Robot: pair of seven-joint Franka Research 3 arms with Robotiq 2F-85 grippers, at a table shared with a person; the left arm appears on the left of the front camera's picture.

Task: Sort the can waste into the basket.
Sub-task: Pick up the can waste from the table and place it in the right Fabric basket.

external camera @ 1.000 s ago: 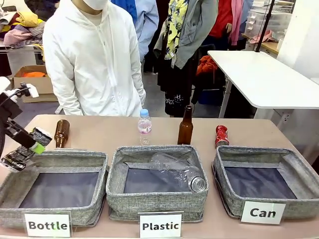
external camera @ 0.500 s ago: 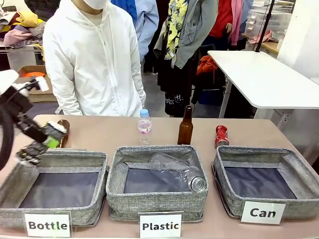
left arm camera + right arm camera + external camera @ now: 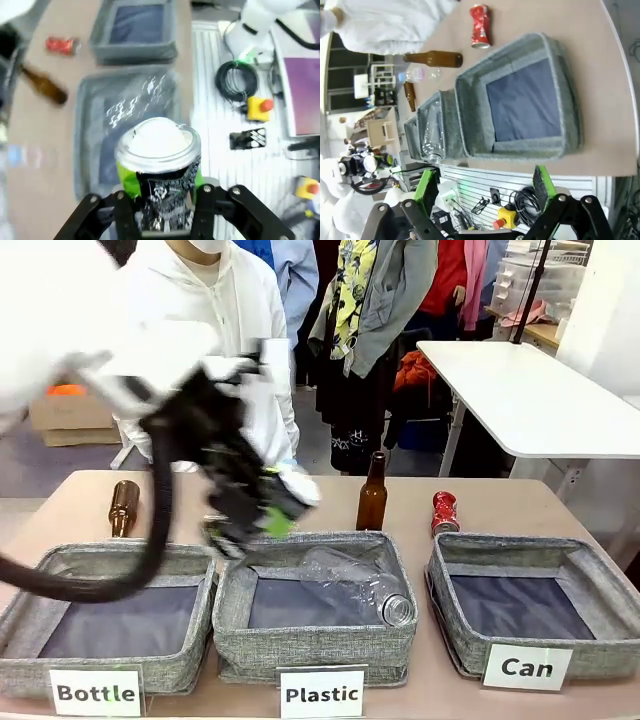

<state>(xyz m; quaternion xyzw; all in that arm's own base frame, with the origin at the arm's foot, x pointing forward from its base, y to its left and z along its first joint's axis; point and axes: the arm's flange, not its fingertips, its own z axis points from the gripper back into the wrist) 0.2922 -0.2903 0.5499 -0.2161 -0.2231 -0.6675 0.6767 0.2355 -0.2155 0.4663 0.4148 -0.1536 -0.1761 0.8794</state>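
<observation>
Left tool [image 3: 255, 515] is clamped on the black-and-grey can [image 3: 159, 167], low on its crumpled body. The whole arm is a blur, and the can hangs over the far-left rim of the Plastic basket [image 3: 315, 640], not the Can basket [image 3: 520, 543] way off on the right. Right tool [image 3: 484, 190] is wide open, holding nothing, back off the near edge of the bench [image 3: 500, 502].

What I'd worry about:
- Letting go here puts the can in with the clear plastic bottle [image 3: 355, 580], so wrong bin.
- The can is dented and gripped near one end, so at this speed it could twist or slip out.
- The upright brown glass bottle [image 3: 372, 495] stands between here and the target, and a low pass would probably knock it over.
- The red can [image 3: 444, 512] stands on the bench just beyond the Can basket's far-left corner, easy to clip.

Readable text: the white cards say "Bottle", "Plastic" and "Can". The Bottle basket [image 3: 175, 670] is on the left. Print on both cans is too small or blurry to read.
</observation>
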